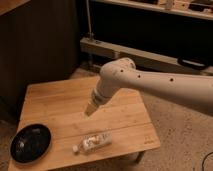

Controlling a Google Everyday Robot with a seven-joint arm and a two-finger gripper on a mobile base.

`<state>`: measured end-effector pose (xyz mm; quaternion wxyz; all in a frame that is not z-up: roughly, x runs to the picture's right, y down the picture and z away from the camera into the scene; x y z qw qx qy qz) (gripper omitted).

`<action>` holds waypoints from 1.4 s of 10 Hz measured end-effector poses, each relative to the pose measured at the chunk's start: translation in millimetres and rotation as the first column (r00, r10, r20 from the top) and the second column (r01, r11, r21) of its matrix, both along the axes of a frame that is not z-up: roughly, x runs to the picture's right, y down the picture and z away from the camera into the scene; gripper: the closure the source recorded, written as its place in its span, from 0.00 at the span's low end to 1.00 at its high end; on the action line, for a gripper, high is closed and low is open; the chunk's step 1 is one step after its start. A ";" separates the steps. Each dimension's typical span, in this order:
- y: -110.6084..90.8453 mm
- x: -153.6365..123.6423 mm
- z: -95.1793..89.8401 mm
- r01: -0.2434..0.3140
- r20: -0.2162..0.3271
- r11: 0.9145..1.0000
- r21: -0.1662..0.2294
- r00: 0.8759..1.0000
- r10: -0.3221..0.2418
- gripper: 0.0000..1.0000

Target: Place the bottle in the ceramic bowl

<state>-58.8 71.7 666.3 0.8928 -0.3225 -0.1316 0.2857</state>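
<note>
The bottle (93, 142) lies on its side near the front edge of the wooden table (60, 100), its white cap pointing left. The ceramic bowl (30, 142), black and shallow, sits at the table's front left corner, apart from the bottle. My gripper (90, 109) hangs from the white arm (150, 85) above the table's middle, a little behind and above the bottle, touching nothing. Nothing is held in it.
The table stands on a speckled floor (175, 135). A dark wall panel (35, 45) is behind on the left. A low metal shelf frame (125, 50) runs behind on the right.
</note>
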 end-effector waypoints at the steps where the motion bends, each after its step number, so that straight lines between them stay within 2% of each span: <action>1: -0.3 -0.7 -0.4 0.002 0.004 1.000 0.002 1.000 -0.002 0.35; 2: -0.3 -1.8 -0.4 0.003 0.005 1.000 0.002 1.000 -0.003 0.35; 4: -0.3 -5.3 -2.2 0.046 0.056 0.998 0.040 0.997 -0.049 0.35; 5: 0.5 -5.6 -5.5 0.122 0.129 0.986 0.110 0.982 -0.136 0.35; 6: 1.1 -5.1 -8.3 0.172 0.182 0.971 0.165 0.962 -0.201 0.35; 7: 3.0 -1.7 -12.3 0.194 0.260 0.956 0.222 0.933 -0.250 0.35; 8: 5.2 4.2 -13.7 0.189 0.318 0.949 0.252 0.910 -0.266 0.35; 9: 5.0 8.6 -17.6 0.175 0.379 0.939 0.295 0.881 -0.283 0.35; 11: 3.6 14.2 -22.7 0.148 0.449 0.923 0.354 0.839 -0.307 0.35; 12: 3.5 16.6 -23.6 0.143 0.461 0.921 0.362 0.832 -0.310 0.35; 14: 2.2 8.1 -27.3 0.169 0.445 0.922 0.349 0.836 -0.321 0.35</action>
